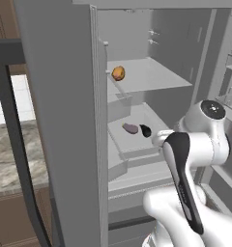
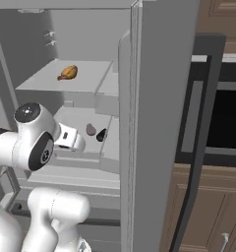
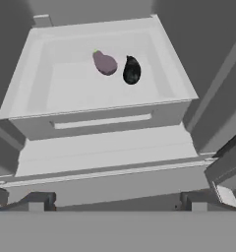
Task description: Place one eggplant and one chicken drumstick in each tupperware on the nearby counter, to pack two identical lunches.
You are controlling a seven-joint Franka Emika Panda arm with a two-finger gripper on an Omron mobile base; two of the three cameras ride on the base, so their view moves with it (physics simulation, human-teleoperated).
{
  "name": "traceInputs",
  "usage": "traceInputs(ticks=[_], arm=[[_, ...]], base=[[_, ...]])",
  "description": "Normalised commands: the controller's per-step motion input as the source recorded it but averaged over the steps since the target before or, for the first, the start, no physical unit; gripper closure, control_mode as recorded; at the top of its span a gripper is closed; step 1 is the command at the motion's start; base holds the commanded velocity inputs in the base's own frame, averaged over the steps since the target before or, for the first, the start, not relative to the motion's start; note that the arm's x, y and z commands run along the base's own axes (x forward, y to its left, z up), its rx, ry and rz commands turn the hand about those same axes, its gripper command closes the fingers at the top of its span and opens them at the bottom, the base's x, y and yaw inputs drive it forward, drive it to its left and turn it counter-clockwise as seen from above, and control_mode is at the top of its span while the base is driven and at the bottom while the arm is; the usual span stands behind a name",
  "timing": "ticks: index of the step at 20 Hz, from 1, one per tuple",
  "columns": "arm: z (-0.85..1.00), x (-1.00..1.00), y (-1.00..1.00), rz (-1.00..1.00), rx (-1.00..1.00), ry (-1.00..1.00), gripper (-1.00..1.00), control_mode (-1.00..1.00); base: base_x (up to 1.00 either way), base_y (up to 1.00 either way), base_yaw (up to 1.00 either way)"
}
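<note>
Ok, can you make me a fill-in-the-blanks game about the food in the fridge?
1. The mauve eggplant and the near-black eggplant lie together in a white ____.
2. The number of eggplants there is ____.
3. The orange drumstick sits on the shelf ____ the eggplants.

Missing words: drawer; two; above

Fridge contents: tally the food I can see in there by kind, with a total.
Eggplants: 2, the pale mauve eggplant and the near-black eggplant, side by side in the open drawer.
Chicken drumsticks: 1, the golden-orange drumstick on the shelf above.
Total: 3 food items.
</note>
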Motion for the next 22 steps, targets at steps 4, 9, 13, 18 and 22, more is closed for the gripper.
traceInputs(ticks=[4, 9, 13, 18, 22], arm=[[-0.1, 0.37, 0.24, 0.14, 0.0, -0.12, -1.0, -1.0], [-0.02, 0.35, 0.12, 0.09, 0.0, -0.12, -1.0, -1.0], [0.0, 0.38, 0.0, 0.01, 0.0, 0.0, -1.0, -1.0], [-0.06, 0.38, 0.0, 0.0, -0.03, 0.0, -1.0, -1.0], [-0.05, 0.44, 0.0, 0.0, -0.05, 0.03, -1.0, -1.0]], base=[[0.0, 0.0, 0.0], [0.0, 0.0, 0.0], [0.0, 0.0, 0.0], [0.0, 0.0, 0.0], [0.0, 0.0, 0.0]])
